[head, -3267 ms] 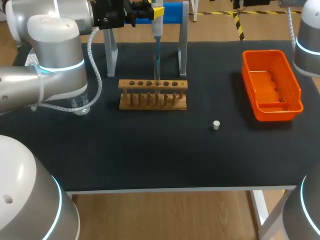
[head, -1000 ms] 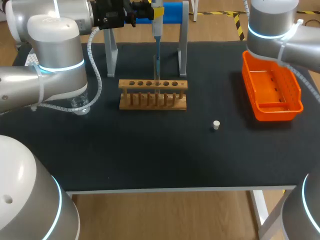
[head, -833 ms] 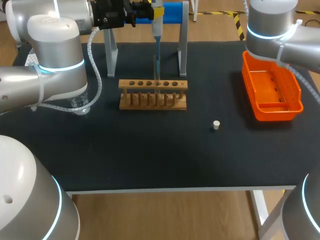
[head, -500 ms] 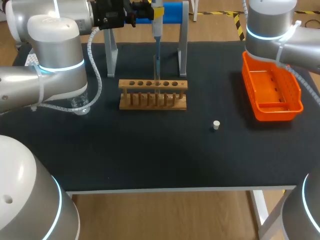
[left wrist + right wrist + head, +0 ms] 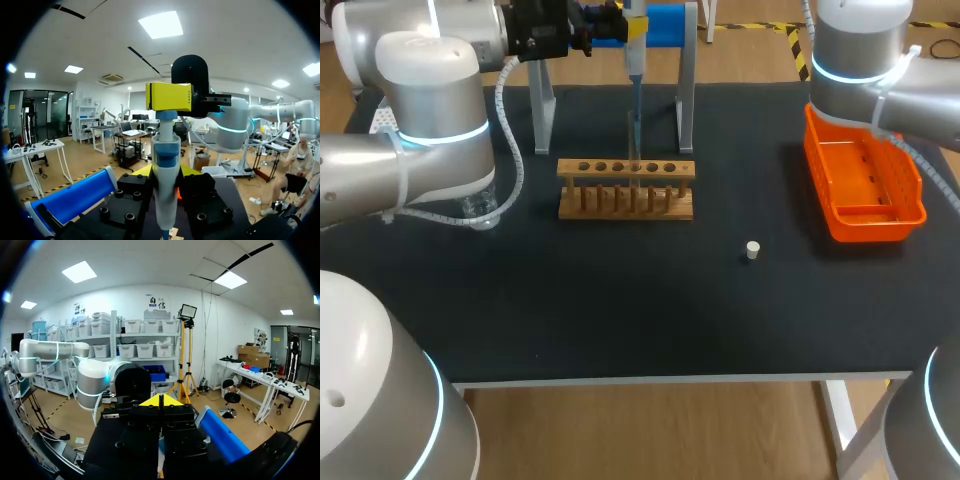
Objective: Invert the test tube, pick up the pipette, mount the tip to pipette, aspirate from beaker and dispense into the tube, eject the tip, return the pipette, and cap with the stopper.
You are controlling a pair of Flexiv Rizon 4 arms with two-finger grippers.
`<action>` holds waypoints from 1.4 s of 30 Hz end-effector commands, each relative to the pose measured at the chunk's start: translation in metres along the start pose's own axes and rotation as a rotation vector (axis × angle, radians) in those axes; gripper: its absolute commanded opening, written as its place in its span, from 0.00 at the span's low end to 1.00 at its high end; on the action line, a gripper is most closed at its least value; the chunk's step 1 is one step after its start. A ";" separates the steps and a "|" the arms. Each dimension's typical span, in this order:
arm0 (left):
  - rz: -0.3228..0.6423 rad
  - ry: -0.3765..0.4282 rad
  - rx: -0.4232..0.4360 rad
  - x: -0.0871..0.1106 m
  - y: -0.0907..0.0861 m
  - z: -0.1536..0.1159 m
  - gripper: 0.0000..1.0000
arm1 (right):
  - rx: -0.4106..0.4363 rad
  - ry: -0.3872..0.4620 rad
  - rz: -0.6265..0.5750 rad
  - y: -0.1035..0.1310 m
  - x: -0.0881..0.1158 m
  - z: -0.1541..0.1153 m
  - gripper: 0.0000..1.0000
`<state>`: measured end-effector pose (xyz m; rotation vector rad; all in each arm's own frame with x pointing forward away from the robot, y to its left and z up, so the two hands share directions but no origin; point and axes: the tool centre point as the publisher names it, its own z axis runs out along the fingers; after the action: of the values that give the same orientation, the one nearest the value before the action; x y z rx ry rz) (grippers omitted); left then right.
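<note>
My left gripper [image 5: 623, 24] is at the back of the table, shut on the pipette [image 5: 634, 55], a white and blue barrel. In the left wrist view the pipette [image 5: 165, 185] stands upright between the black jaws of the left gripper [image 5: 166, 175]. Its thin tip points down at a clear test tube [image 5: 632, 148] standing in the wooden rack [image 5: 625, 190]. The small white stopper [image 5: 752, 250] lies on the mat to the right of the rack. The beaker [image 5: 480, 210] is half hidden behind my left arm. My right gripper [image 5: 160, 401] is shut on nothing, up above the table.
An orange bin [image 5: 910, 190] sits at the right side, partly under my right arm [image 5: 860, 60]. The pipette stand [image 5: 686, 90], with grey legs and a blue bar, is behind the rack. A black mat covers the table.
My right arm has come in over the orange bin from the far right and edged a little further left. The left arm and pipette have stayed still.
</note>
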<state>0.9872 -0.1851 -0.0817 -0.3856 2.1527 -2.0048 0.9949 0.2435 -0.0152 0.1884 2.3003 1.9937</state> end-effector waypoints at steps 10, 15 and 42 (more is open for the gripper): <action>0.001 -0.005 0.005 0.000 -0.003 0.001 0.00 | 0.001 0.002 0.016 -0.017 0.011 -0.002 0.00; 0.001 -0.005 0.005 0.000 -0.003 0.001 0.00 | -0.001 -0.001 0.027 -0.022 0.013 -0.004 0.00; 0.001 -0.005 0.005 0.000 -0.003 0.001 0.00 | -0.124 -0.033 -0.128 0.021 0.010 -0.032 1.00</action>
<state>0.9880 -0.1854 -0.0794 -0.3842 2.1465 -2.0071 0.9869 0.2270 0.0097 0.0669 2.1149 2.0404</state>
